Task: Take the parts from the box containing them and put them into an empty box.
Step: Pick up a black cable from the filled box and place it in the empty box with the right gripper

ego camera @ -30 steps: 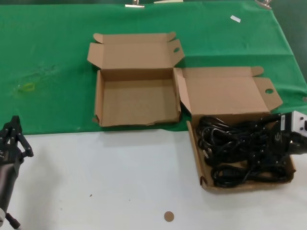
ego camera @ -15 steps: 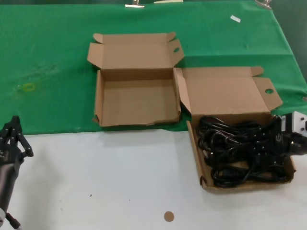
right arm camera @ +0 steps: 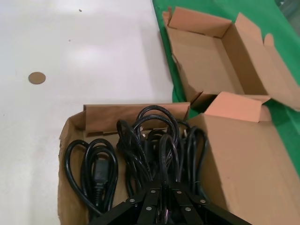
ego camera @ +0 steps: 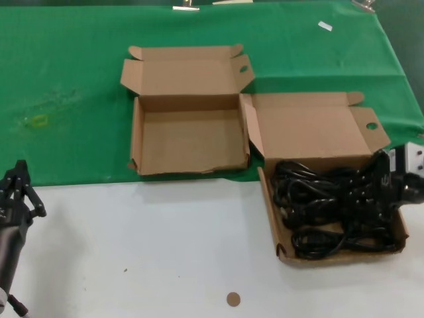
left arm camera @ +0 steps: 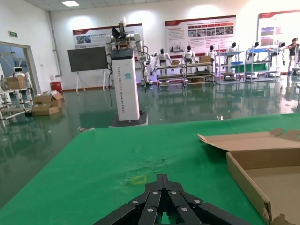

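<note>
Two open cardboard boxes sit on the bench: one empty box (ego camera: 189,139) and one box (ego camera: 331,192) holding a tangle of black power cords (ego camera: 331,209), their number impossible to count; one brown disc (ego camera: 232,299) lies near the front edge

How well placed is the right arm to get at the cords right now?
Probably well placed: the right gripper is already at the cords in their open box, nothing covering them. The left gripper waits far off.
</note>
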Robot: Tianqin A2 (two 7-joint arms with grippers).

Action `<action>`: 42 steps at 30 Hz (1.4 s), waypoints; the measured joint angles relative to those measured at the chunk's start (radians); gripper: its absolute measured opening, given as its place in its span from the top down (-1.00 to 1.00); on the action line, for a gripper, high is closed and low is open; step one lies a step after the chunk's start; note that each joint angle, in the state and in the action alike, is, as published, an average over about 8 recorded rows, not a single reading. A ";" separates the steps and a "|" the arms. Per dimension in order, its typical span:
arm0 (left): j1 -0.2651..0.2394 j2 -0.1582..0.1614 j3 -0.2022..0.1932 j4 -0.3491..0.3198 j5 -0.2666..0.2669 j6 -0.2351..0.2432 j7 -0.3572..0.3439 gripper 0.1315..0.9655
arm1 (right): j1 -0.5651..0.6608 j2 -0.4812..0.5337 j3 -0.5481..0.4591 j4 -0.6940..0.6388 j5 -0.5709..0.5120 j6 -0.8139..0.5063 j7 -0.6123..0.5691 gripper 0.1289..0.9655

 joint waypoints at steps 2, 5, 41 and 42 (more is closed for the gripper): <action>0.000 0.000 0.000 0.000 0.000 0.000 0.000 0.97 | 0.013 0.001 0.002 0.008 -0.004 -0.011 0.006 0.91; 0.000 0.000 0.000 0.000 0.000 0.000 0.000 0.97 | 0.036 0.001 0.004 0.019 -0.010 -0.028 0.016 0.92; 0.000 0.000 0.000 0.000 0.000 0.000 0.000 0.97 | 0.477 -0.412 -0.171 -0.192 -0.246 -0.095 0.100 0.93; 0.000 0.000 0.000 0.000 0.000 0.000 0.000 0.97 | 0.484 -0.428 -0.176 -0.203 -0.252 -0.090 0.100 0.93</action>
